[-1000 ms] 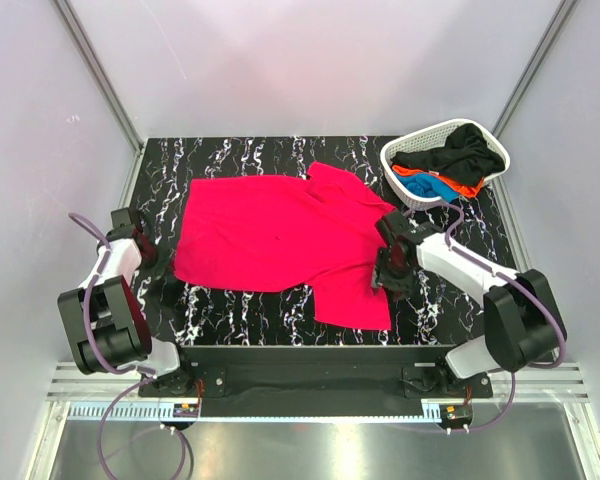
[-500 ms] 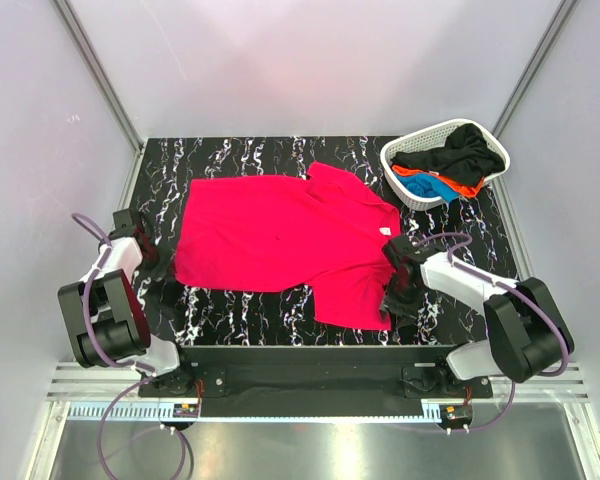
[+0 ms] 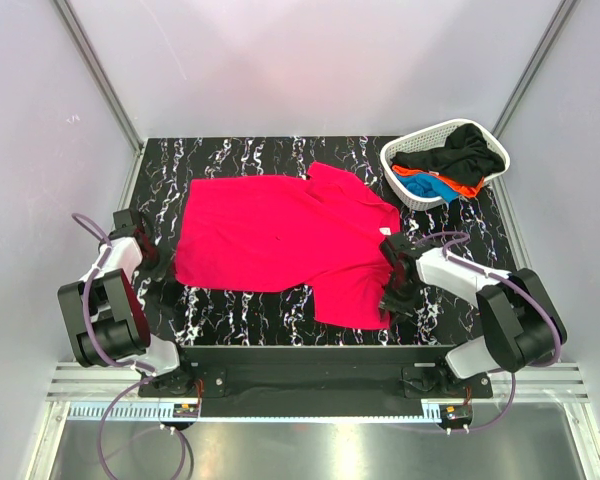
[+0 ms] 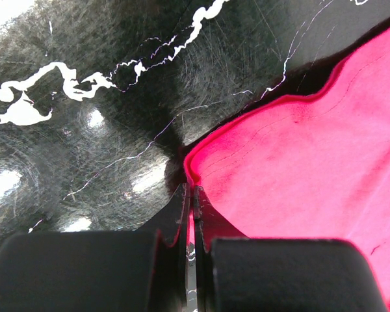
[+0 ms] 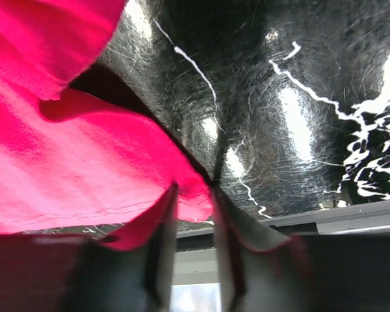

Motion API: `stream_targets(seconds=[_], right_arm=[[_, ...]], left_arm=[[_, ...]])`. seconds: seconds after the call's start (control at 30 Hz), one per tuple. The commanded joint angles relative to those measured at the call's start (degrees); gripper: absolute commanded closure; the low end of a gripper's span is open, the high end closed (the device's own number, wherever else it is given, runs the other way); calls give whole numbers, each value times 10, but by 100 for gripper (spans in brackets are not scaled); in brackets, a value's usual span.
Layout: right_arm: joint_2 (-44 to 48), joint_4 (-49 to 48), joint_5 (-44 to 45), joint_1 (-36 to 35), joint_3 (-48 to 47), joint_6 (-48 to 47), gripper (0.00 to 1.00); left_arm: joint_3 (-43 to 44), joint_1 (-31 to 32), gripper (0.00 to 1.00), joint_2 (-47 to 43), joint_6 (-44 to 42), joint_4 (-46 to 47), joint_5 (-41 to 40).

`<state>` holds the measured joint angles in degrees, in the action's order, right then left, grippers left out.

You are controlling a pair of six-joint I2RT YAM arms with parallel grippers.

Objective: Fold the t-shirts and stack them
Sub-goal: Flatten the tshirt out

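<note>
Left gripper (image 4: 192, 195) at table's 8 o'clock is clamped on hem of pinkish-red t-shirt (image 3: 280, 235). Right gripper (image 5: 195, 192) at 4 o'clock, jaws narrow, straddles shirt's corner without pinching it

A black, white-veined desk (image 3: 230, 150) carried a red shirt (image 3: 280, 240) spread flat across its middle. A white basket (image 3: 392, 172) stood at its upper right corner.

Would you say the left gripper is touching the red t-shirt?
Touching: left wrist view shows the left gripper shut on the red t-shirt, at its hem.
</note>
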<state>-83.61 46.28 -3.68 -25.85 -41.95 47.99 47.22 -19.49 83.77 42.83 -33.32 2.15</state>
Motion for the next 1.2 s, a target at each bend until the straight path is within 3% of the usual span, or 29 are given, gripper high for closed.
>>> stream_targets(seconds=[0.0, 0.07, 0.17, 0.2, 0.37, 0.57, 0.87, 1.0, 1.17], right_arm=[[2, 1, 17, 2, -16, 18, 72], [6, -1, 17, 2, -14, 19, 85], [13, -1, 19, 2, -10, 22, 93], [15, -4, 19, 2, -10, 20, 100], [48, -2, 33, 2, -57, -7, 100], [50, 40, 118, 19, -253, -88, 100], [5, 97, 184, 77, -642, -205, 100], [22, 75, 213, 77, -731, -249, 100], [100, -17, 199, 77, -742, -283, 100]], left_arm=[[17, 1, 100, 3, -9, 8, -4], [17, 1, 100, 5, -10, 7, -3], [17, 1, 100, 3, -10, 7, -4], [16, 0, 100, 1, -12, 7, -4], [16, 1, 100, -27, -24, 1, 27], [75, 22, 100, -74, -37, -25, 76], [372, 88, 100, -112, -148, -83, 52], [499, 116, 100, -132, -218, -90, 19], [628, 168, 100, -163, -272, -92, -20]])
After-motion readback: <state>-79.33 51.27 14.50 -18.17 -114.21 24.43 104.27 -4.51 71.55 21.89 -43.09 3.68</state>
